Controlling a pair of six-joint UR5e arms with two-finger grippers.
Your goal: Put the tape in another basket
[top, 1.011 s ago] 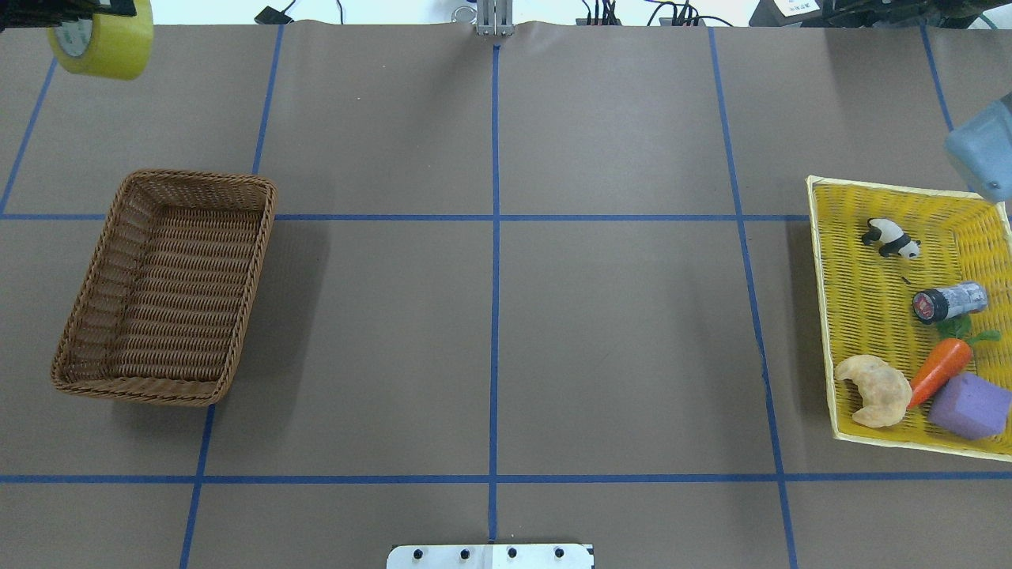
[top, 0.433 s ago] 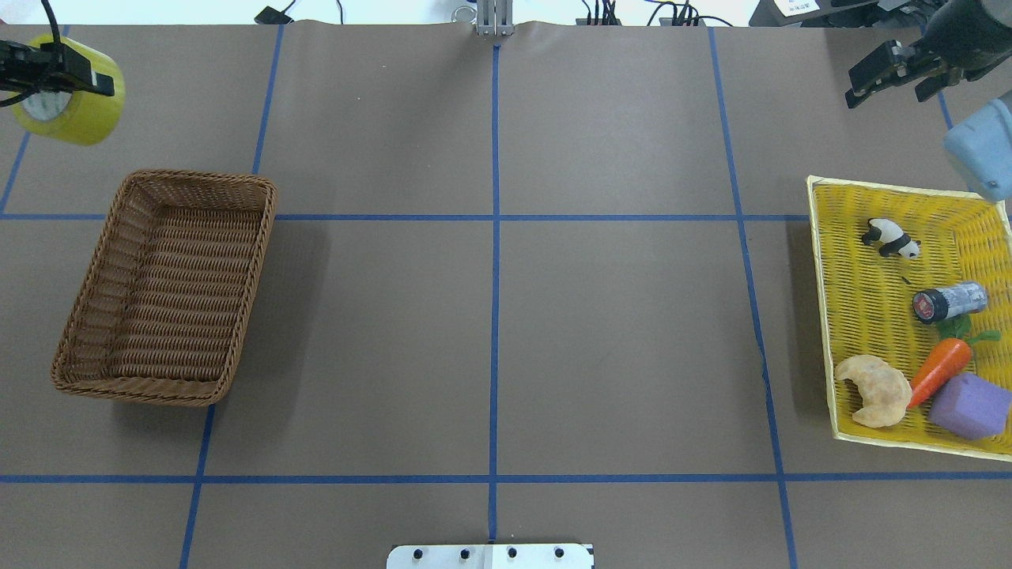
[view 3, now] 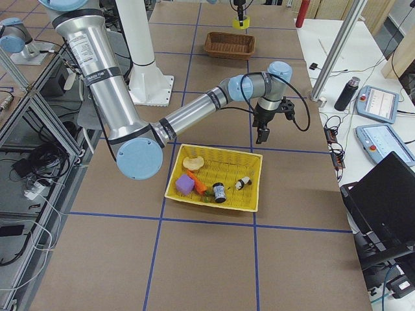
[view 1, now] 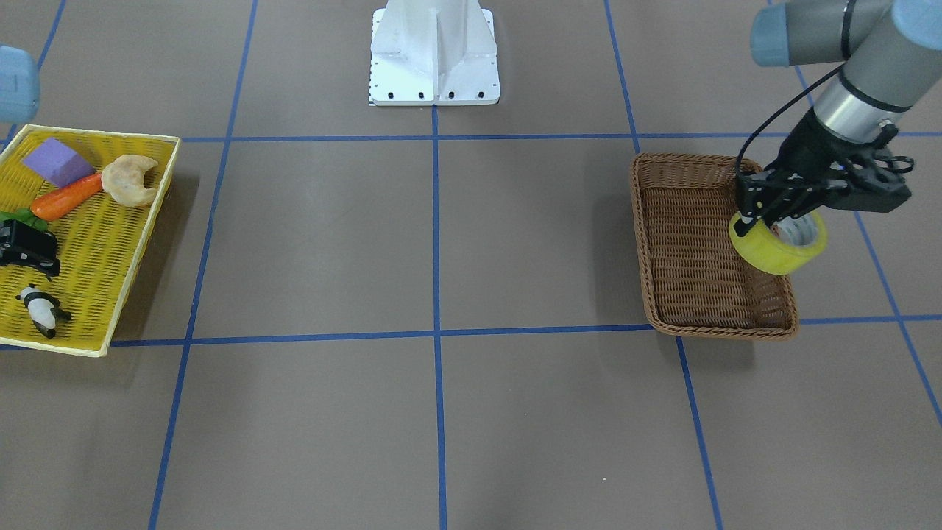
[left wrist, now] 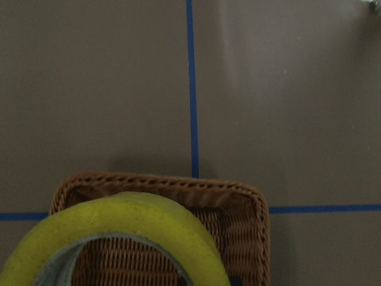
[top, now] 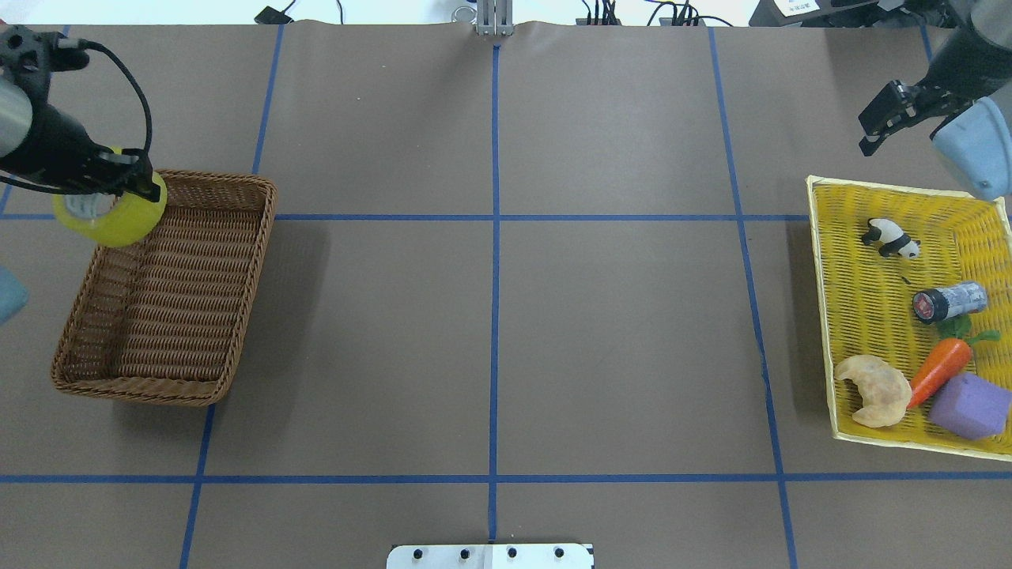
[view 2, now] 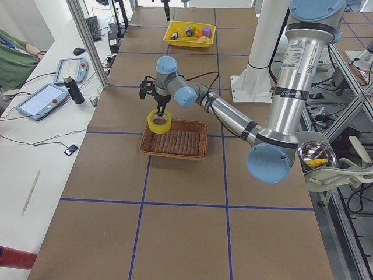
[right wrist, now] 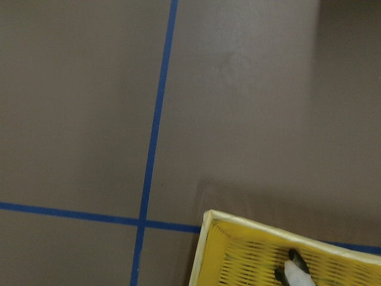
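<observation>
The tape (top: 112,221), a wide yellow roll with a pale core, hangs in my left gripper (top: 118,183), which is shut on it. It sits above the far-left corner of the brown wicker basket (top: 198,300), over the rim. The front view shows the tape (view 1: 778,249) above the basket's (view 1: 692,250) edge, held by the left gripper (view 1: 769,217). The left wrist view shows the tape (left wrist: 137,217) over the basket (left wrist: 238,202). My right gripper (top: 872,136) looks open and empty, hovering beyond the far edge of the yellow tray.
A yellow mesh tray (top: 862,316) at the right holds a panda figure (top: 892,237), a small bottle (top: 949,302), a carrot (top: 941,367), a croissant (top: 874,390) and a purple block (top: 971,405). The robot base plate (top: 490,555) lies at the near edge.
My left gripper has carried the tape from the table's far-left corner toward me, to above the basket's far-left corner. The right gripper has shifted slightly nearer the yellow tray.
</observation>
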